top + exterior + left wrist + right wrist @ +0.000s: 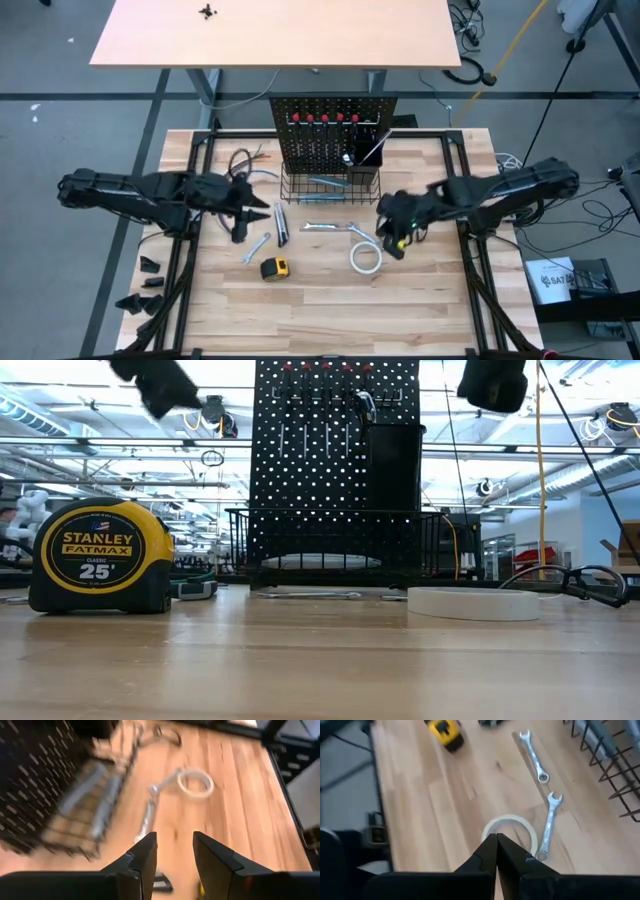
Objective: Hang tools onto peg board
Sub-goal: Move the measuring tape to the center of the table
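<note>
Blur smears most of the left wrist view, so the peg board [30, 780] and the wire basket [75, 820] at its foot read only as dark streaks with grey tools inside. From above, the peg board [333, 125] stands upright at the table's far middle, red-handled screwdrivers [325, 118] hung along its top row; their shafts are too small to make out. The left gripper [243, 215] hovers left of the basket, its fingers [145, 857] parted with nothing between them. The right gripper [393, 238] hangs above the white tape roll [366, 258], fingers [487, 852] pressed together and empty, hiding part of the roll in its own view. Two wrenches [542, 795] lie near the basket, the tape measure [275, 268] nearer the front edge. At table height both arms are cut off at the top.
</note>
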